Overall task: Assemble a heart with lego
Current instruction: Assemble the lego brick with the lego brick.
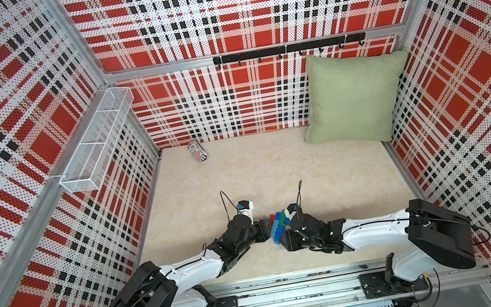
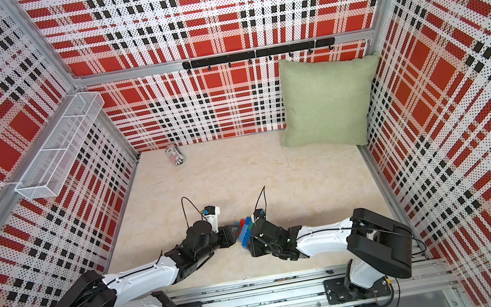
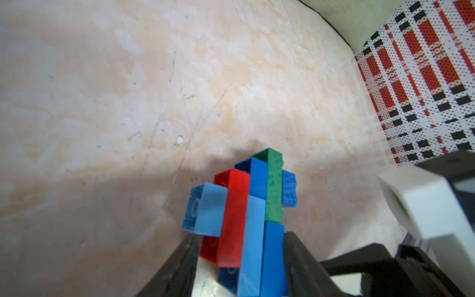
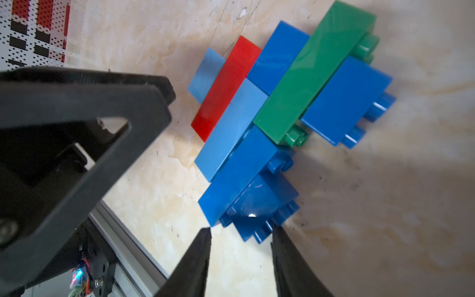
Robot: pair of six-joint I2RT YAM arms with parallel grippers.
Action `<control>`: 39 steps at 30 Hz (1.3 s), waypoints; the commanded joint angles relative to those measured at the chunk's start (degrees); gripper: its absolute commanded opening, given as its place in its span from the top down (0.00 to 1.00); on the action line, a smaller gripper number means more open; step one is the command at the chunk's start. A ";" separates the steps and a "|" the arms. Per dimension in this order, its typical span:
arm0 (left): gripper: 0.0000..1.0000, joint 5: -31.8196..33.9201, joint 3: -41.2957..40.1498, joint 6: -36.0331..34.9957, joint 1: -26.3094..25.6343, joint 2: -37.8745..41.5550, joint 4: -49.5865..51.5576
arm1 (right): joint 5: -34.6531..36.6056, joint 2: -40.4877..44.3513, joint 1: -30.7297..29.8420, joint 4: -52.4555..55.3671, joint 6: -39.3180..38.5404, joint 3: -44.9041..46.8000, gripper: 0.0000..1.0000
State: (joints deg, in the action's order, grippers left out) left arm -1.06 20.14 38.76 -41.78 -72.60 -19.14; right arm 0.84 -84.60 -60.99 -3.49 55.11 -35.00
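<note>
Beside the heart (image 1: 277, 228) (image 2: 245, 233) at lower centre in both top views, the left gripper (image 3: 240, 237) moves with jaws part open, apparently to steady it so the right gripper (image 4: 241, 229), jaws apart around the small blue brick (image 4: 259, 203) at the heart's tip, can press it home.

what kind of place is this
Probably a robot test booth, not a home: left arm and right arm mounted on a metal rail, perforated plaid panels around it, a green cushion.

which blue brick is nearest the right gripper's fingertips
The small dark-blue square brick at the heart's end, its studs reaching between the right gripper's tips; the other blue bricks sit farther off.
</note>
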 commanded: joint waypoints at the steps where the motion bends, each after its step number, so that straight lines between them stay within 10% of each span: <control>1: 0.42 2.00 3.71 -3.15 1.36 -1.41 1.62 | -0.43 3.88 0.87 1.32 -0.41 1.43 0.55; 17: 0.43 -8.78 5.60 -5.68 4.98 -14.40 -7.23 | -5.80 -2.04 5.93 -19.92 15.75 6.77 0.57; 39: 0.46 -10.01 -1.94 -0.65 2.49 -10.18 -9.30 | -4.73 -4.32 6.40 -18.72 20.42 8.10 0.65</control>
State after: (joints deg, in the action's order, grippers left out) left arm -12.58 19.27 36.47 -38.37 -84.03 -27.68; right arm -5.48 -90.30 -54.48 -23.64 74.11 -28.32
